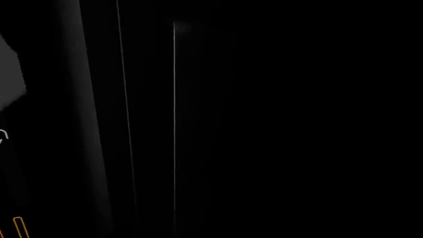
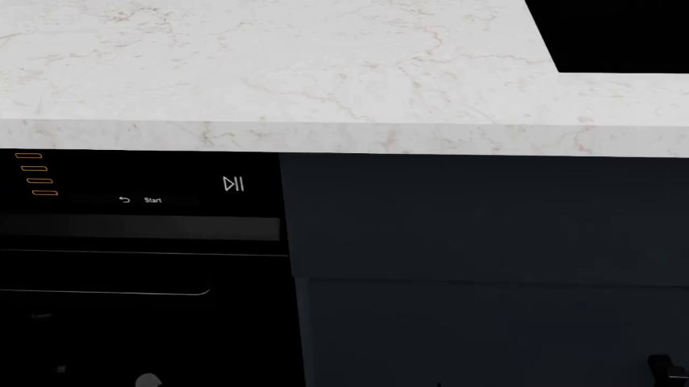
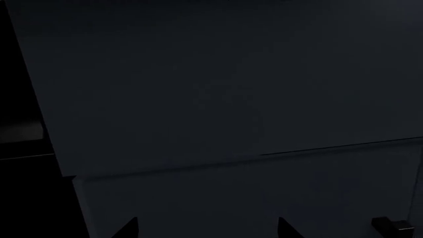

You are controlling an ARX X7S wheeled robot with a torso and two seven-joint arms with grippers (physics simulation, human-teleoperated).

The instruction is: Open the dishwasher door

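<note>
Here the dishwasher door (image 2: 129, 322) is a glossy black panel at the lower left of the head view, under the tabletop (image 2: 269, 72), and it sits flush and shut. A thin silver handle line (image 2: 108, 293) runs across it, with a dark recessed strip (image 2: 140, 228) just above. Over that strip lies the control band: four orange indicator bars (image 2: 35, 174) stacked at the far left, the word "Start" (image 2: 153, 200) with a small return arrow beside it, and a play/pause mark (image 2: 234, 184) further right. The left wrist view faces the same black surface up close, showing only thin bright lines (image 1: 174, 124), a grey patch at one edge and an orange bar (image 1: 21, 227).

Right of the door stand matte dark navy cabinet fronts (image 2: 485, 266), split by a horizontal seam. A black bar handle (image 2: 666, 368) shows at the lower right corner. The white marble tabletop spans the whole width, and a flat black cooktop lies at its far right corner.

The right tool (image 3: 208, 229) shows only two dark fingertips (image 3: 126, 229) standing well apart, so it is spread wide before the navy fronts. The left tool is out of sight.
</note>
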